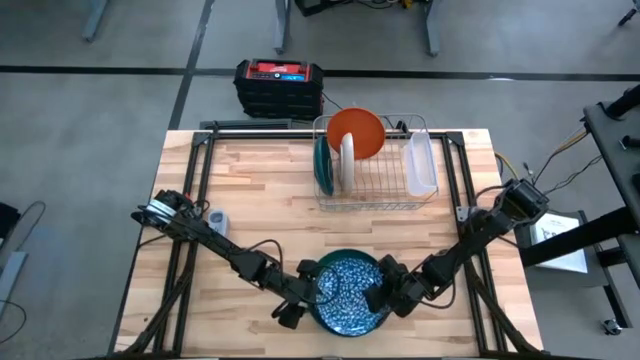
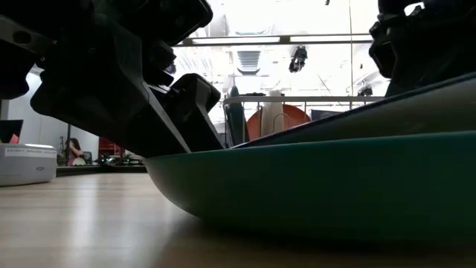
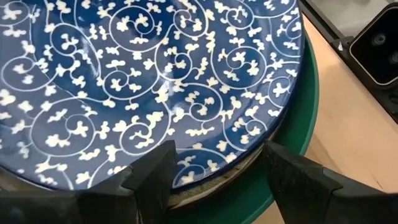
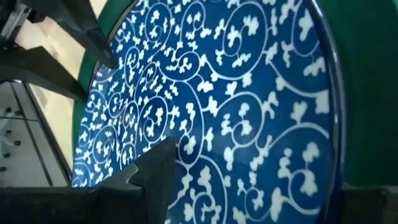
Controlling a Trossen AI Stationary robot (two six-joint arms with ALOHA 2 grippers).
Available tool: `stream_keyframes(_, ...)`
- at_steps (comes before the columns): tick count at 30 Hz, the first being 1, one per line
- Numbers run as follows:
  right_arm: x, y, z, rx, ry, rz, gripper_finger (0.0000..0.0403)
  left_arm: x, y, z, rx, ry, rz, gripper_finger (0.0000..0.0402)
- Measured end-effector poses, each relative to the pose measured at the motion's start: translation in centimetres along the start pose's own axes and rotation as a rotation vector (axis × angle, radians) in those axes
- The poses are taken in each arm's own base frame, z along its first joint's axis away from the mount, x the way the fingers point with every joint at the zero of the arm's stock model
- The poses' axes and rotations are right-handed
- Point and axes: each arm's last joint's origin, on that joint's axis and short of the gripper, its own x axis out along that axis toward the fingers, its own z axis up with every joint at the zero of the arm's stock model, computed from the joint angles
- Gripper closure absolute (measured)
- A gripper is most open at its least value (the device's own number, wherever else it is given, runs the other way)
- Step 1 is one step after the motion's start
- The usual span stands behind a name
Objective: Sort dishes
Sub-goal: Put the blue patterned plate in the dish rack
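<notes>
Blue plate [image 3: 143, 87] with white scrolls was not yet gripped at its rim: left gripper [image 1: 300, 295] fingers [image 3: 152, 177] were part open around one edge, right gripper [image 1: 385, 290] finger [image 4: 155, 171] over the opposite edge. The plate was tilted inside a green dish [image 1: 350, 322] at the table's [image 1: 260, 200] near edge. Well behind, an orange bowl [image 1: 357, 130], a white plate [image 1: 346, 160] and a green plate [image 1: 322, 165] were stood in the rack [image 1: 375, 185].
</notes>
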Motion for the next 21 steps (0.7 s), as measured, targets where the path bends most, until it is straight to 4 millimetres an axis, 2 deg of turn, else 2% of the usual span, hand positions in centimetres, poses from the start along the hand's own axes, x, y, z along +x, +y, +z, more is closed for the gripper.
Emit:
stream_keyframes(5, 0.0, 0.1, 0.2, 0.000, -0.021, 0.001, 0.0262, 0.0, 0.0, 0.0, 0.008, -0.003, 0.000, 0.0171)
stream_keyframes(12, -1.0, 0.6, 0.7, 0.016, -0.026, 0.036, 0.0364, -0.1, 0.0, 0.1, 0.007, -0.007, -0.003, 0.0171)
stream_keyframes(21, -2.3, 0.8, 1.2, -0.022, -0.027, 0.050, 0.0371, -0.4, 0.0, 0.4, 0.006, -0.017, -0.008, 0.0171)
